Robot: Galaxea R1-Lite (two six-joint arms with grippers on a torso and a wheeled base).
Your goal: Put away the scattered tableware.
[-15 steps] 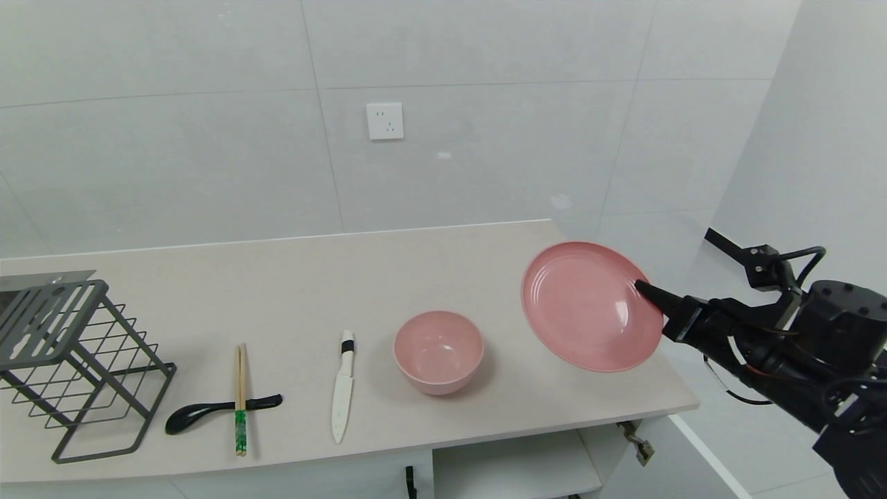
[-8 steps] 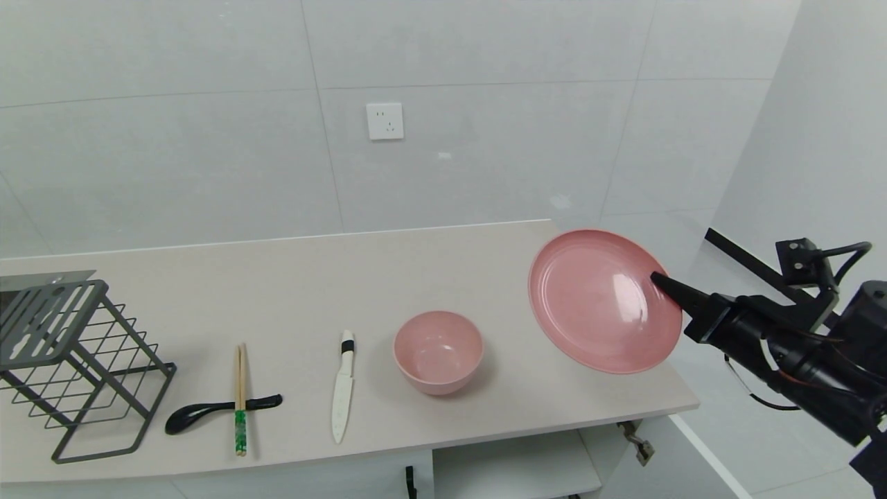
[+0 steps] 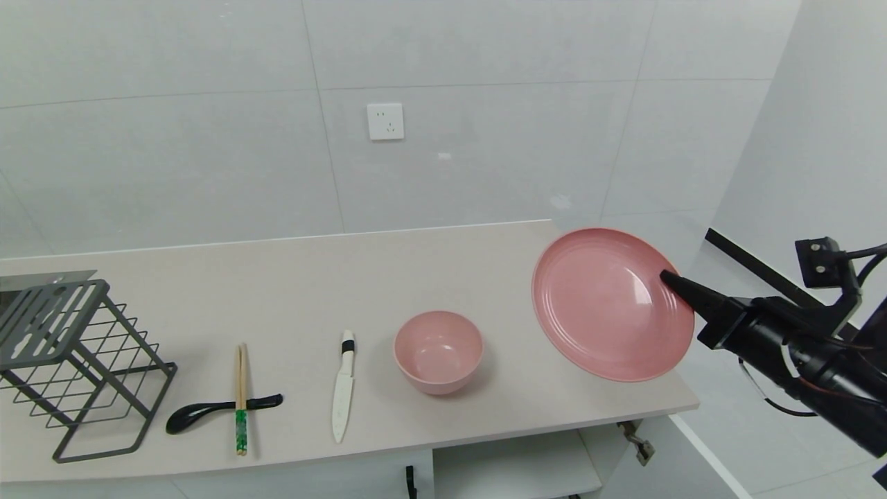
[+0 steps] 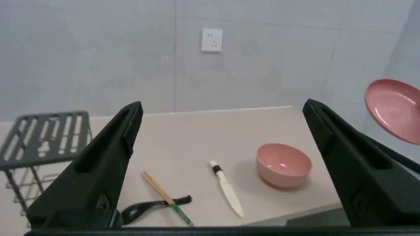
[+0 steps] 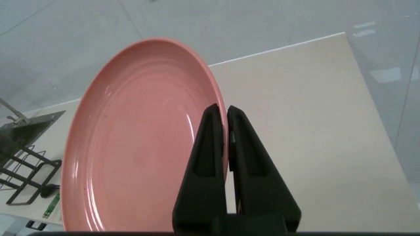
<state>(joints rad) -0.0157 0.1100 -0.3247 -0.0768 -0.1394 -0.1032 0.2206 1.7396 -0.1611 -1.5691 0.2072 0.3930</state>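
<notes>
My right gripper is shut on the rim of a pink plate, holding it tilted in the air above the counter's right end. From the right wrist, the plate is pinched between the black fingers. On the counter lie a pink bowl, a white knife, a pair of chopsticks and a black spoon under them. My left gripper stands open, well back from the counter, with the bowl and knife seen between its fingers.
A dark wire rack stands at the counter's left end. The beige counter is bare behind the tableware, up to the tiled wall with a socket. An open shelf shows under the counter's right part.
My right gripper has carried the pink plate a little to the right and upward, and the plate now faces slightly more toward me. The tableware on the counter has not moved.
</notes>
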